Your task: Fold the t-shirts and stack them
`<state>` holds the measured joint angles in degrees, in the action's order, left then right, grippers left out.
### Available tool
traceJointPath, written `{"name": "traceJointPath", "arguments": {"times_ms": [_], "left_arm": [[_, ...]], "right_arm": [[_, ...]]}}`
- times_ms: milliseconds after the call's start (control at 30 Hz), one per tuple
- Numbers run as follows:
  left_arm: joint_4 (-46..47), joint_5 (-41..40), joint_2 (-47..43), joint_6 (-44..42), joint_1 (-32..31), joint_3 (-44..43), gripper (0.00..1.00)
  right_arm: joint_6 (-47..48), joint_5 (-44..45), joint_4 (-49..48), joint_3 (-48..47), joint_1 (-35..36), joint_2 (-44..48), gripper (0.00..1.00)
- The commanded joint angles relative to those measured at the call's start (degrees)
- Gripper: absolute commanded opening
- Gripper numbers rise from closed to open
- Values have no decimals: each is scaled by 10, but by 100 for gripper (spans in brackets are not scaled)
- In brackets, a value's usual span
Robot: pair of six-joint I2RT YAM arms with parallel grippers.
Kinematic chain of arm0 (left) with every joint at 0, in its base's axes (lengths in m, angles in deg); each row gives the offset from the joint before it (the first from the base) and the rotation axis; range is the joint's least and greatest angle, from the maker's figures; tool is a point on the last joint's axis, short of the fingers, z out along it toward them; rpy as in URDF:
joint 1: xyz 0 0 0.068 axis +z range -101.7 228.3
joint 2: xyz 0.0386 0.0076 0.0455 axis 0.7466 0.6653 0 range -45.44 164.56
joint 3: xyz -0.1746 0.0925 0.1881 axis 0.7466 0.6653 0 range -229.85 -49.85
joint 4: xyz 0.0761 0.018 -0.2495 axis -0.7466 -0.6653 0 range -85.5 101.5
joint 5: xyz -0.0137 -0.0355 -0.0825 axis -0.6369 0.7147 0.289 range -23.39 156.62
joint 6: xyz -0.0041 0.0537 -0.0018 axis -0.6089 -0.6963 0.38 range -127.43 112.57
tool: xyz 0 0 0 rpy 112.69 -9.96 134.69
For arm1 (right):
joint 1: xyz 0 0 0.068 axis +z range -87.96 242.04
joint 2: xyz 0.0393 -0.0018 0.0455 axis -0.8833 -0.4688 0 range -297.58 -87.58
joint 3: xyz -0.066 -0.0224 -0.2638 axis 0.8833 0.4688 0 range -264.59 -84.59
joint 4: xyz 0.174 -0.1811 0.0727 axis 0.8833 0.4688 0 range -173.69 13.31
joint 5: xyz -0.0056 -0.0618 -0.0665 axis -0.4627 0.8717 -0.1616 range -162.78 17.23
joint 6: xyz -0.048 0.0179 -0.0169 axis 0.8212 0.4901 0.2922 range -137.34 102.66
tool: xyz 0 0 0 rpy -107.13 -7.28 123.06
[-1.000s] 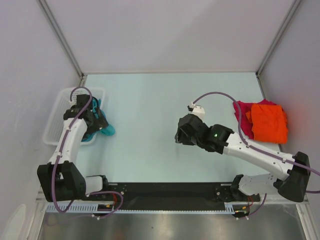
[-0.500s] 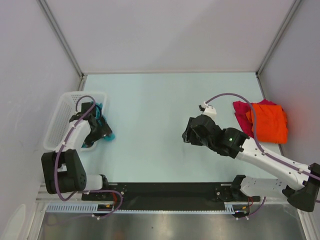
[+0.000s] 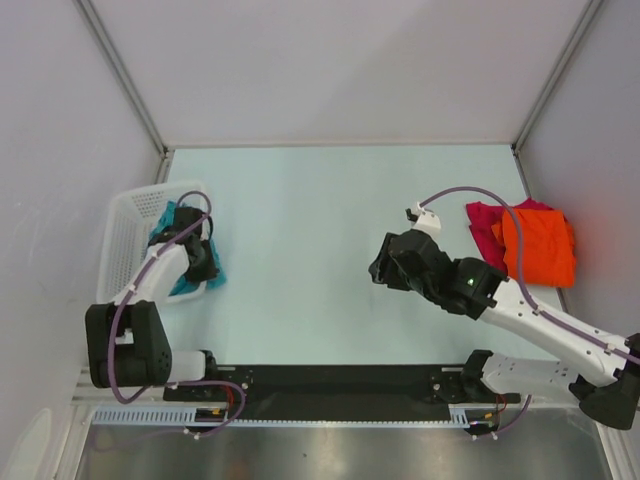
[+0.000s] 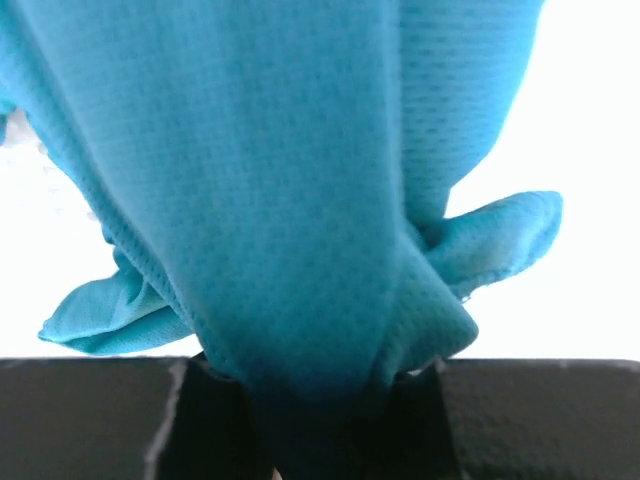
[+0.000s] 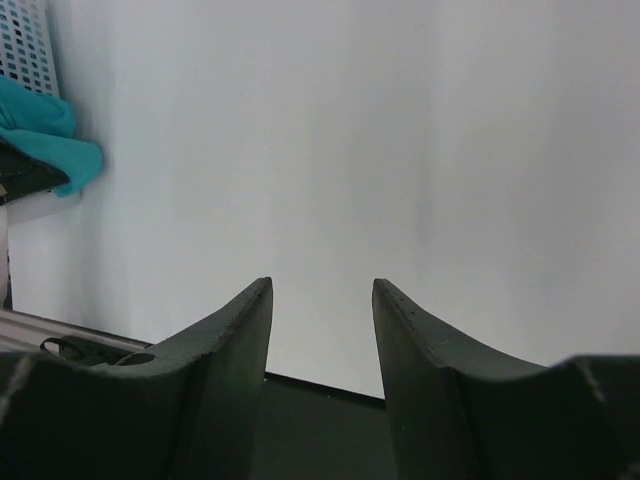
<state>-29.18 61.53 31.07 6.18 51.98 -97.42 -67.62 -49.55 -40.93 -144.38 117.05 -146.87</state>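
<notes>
Between the fingers of the left claw (image 4: 320, 400), a bunched fold of the teal-blue t-shirt (image 4: 280, 180) is pinched tight, and the cloth fans out in pleats beyond the grip. Seen from above, that shirt lies partly in the white mesh basket (image 3: 122, 240) at the left of the surface (image 3: 300, 200) and spills over the basket's inner rim. The right claw (image 5: 320, 300) has its jaws apart and holds nothing. It hovers over the bare middle of the surface, well apart from the basket. At the far right, the orange t-shirt (image 3: 540, 245) rests on top of the magenta-red t-shirt (image 3: 482, 225).

The likely trouble is at the basket. If the shirt catches on the mesh or rim, a pull would drag or tip the light basket. The pinch may also take only an outer layer, so the cloth could slip free or come out twisted and hard to spread.
</notes>
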Motion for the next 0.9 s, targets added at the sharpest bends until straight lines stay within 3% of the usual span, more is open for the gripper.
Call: {"name": "traceJointPath", "arguments": {"times_ms": [0, 167, 333, 633, 867], "left_arm": [[41, 107, -3, 101, -91, -28, 0], [32, 62, 6, 126, -196, -60, 0], [17, 29, 26, 162, -342, -88, 0], [43, 46, 48, 220, -487, -68, 0], [94, 104, 94, 257, -620, -73, 0]], "right_arm": [[9, -6, -29, -5, -2, -21, 50], [12, -9, -32, -20, 0, -42, 50], [18, -7, -36, -26, -1, -50, 50], [11, 8, -29, -32, -1, -51, 50], [-13, 35, -18, -38, 0, -46, 49]]}}
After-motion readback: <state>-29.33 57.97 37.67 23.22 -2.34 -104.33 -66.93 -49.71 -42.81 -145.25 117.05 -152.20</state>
